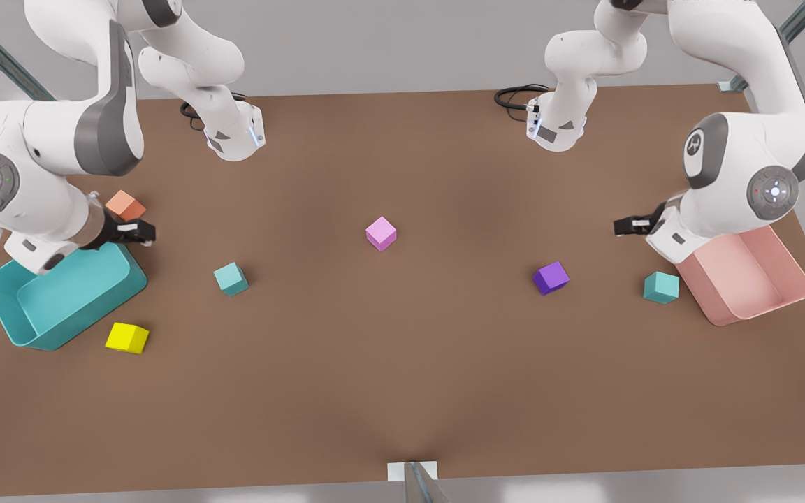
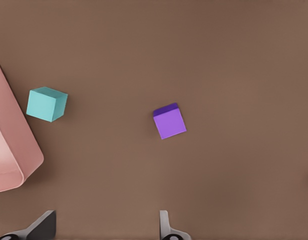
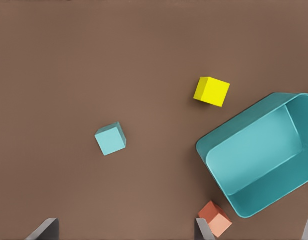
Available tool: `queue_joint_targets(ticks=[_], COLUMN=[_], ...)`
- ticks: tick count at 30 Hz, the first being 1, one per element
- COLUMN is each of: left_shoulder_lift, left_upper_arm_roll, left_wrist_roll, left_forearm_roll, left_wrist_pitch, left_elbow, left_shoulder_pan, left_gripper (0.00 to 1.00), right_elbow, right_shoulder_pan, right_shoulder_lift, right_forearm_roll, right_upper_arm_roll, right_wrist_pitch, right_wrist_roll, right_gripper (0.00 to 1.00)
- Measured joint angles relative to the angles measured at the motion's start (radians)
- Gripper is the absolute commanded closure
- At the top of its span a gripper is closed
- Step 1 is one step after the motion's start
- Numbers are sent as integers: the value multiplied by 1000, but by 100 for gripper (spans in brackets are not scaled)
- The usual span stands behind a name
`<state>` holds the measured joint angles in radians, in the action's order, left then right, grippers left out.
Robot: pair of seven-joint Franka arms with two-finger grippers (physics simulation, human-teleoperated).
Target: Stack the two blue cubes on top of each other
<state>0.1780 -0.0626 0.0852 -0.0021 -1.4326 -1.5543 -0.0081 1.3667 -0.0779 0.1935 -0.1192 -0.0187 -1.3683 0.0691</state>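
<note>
One blue cube [image 1: 231, 279] [image 3: 110, 139] rests on the brown table at the front view's left, between the teal bin and the middle. The other blue cube [image 1: 661, 287] [image 2: 46, 104] lies at the front view's right, close beside the pink bin. My right gripper [image 1: 138, 230] [image 3: 123, 227] hovers open by the teal bin's far corner, up and to the left of the first cube, holding nothing. My left gripper [image 1: 629, 225] [image 2: 106, 225] is open and empty above the table near the pink bin, behind the second cube.
A teal bin [image 1: 4, 307] [image 3: 214, 150] and a pink bin [image 1: 797, 297] [image 2: 23, 165] sit at opposite table ends. A purple cube [image 1: 551, 277] [image 2: 170, 121], pink cube [image 1: 381, 233], yellow cube [image 1: 127, 338] [image 3: 212, 91] and orange cube [image 1: 125, 205] [image 3: 215, 219] lie loose.
</note>
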Motion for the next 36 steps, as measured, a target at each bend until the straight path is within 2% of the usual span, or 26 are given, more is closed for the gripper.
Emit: queue_joint_targets(ticks=[2,5,9,13,17,23,29,36], left_shoulder_lift=[4,5,6,17,30,47,49,48], left_upper_arm_roll=[0,0,0,-1,-2,-2,-2,-2], left_wrist_roll=[-3,-8,-12,-14,-17,-21,-25,-27], left_forearm_roll=[1,0,-1,-11,-31,-37,-37,-37], left_wrist_pitch=[-5,-10,-14,-17,-18,-23,-23,-22], left_elbow=[0,0,-1,19,33,27,23,11], left_shoulder_pan=[0,2,7,-3,-3,1,3,2], left_gripper=[0,0,0,0,0,0,0,0], right_elbow=[-1,14,123,338,481,756,823,830], right_shoulder_pan=[-3,-44,-110,-102,-71,-64,-70,-83], right_shoulder_lift=[21,156,213,187,159,63,50,49], right_forearm_roll=[-9,-18,-14,24,80,112,118,119], right_upper_arm_roll=[-1,-3,-1,-5,-19,-45,-46,-37], right_wrist_pitch=[-22,-43,-84,-169,-281,-665,-871,-874], right_wrist_roll=[15,20,-55,-175,-305,-481,-690,-976], right_gripper=[0,0,0,0,0,0,0,0])
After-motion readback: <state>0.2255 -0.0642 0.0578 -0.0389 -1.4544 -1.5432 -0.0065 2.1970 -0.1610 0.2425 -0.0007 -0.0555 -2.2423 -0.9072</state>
